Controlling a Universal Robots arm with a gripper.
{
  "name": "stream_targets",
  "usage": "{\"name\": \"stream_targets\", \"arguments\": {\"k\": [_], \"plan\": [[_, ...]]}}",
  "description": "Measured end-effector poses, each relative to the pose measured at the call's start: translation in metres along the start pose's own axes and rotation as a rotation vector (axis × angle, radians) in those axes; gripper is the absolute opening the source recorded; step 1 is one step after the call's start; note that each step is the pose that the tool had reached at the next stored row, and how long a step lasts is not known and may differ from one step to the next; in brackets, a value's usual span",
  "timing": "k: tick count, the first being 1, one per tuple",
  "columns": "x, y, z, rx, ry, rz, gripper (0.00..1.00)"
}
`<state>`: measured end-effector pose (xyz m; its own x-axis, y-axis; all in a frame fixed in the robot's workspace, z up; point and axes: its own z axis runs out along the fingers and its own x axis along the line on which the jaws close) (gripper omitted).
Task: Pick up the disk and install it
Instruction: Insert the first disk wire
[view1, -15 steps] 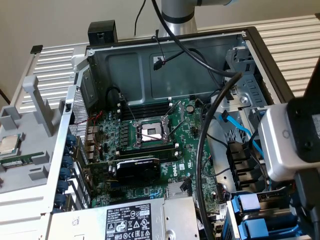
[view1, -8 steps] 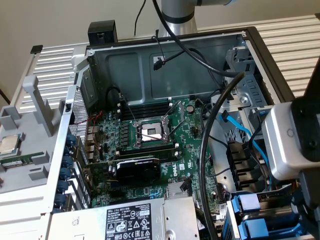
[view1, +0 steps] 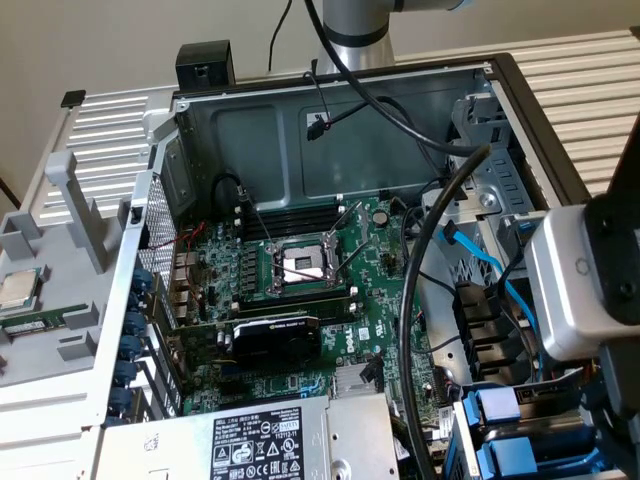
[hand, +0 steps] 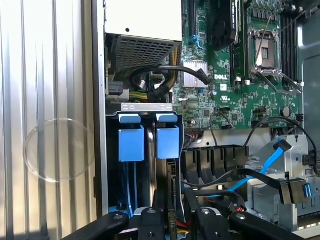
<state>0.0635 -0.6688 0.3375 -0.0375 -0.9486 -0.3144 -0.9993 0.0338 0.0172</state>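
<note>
The fingers (hand: 150, 220) of the gripper (hand: 176, 222) appear clamped on the disk (hand: 173, 185). The disk stands edge-on at the bay (hand: 147, 106) in the case (view1: 330, 85), just beside a seated blue frame (hand: 131, 142). To seat it well, I judge, hold it parallel to that neighbour and press straight along the slot without twisting. The blue cable (hand: 260, 167) nearby could snag, so steer clear of it.

The case wall (view1: 250, 130) was matt grey sheet metal. The circuit board (view1: 395, 290) looked glossy green, its heat sink (hand: 192, 77) bright finned metal. The power box (view1: 350, 425) was dull grey metal with a smooth paper label (view1: 255, 445). The drive frames (hand: 167, 142) were smooth blue plastic. The cables (view1: 404, 330) had black, slightly shiny sheaths.
</note>
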Motion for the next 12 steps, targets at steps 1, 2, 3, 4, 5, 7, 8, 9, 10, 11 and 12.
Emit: {"name": "stream_targets", "arguments": {"k": [1, 2, 3, 4, 5, 7, 8, 9, 10, 11, 12], "plan": [[0.0001, 0.0000, 0.0000, -0.0007, -0.0005, 0.000, 0.30], [0.0002, 0.0000, 0.0000, -0.0013, -0.0011, 0.000, 0.30], [0.0004, -0.0001, 0.0002, -0.0017, -0.0020, 0.000, 0.30], [0.0005, -0.0002, 0.0002, -0.0018, -0.0030, 0.001, 0.30], [0.0007, -0.0005, 0.0001, -0.0020, -0.0036, 0.001, 0.30], [0.0012, -0.0011, 0.0001, -0.0022, -0.0052, 0.001, 0.30], [0.0016, -0.0014, 0.0000, -0.0022, -0.0058, 0.001, 0.30], [0.0020, -0.0016, -0.0001, -0.0023, -0.0064, 0.001, 0.30], [0.0023, -0.0017, -0.0001, -0.0023, -0.0069, 0.001, 0.30], [0.0025, -0.0018, -0.0003, -0.0023, -0.0073, 0.001, 0.30], [0.0027, -0.0019, -0.0003, -0.0023, -0.0077, 0.001, 0.30]]}}
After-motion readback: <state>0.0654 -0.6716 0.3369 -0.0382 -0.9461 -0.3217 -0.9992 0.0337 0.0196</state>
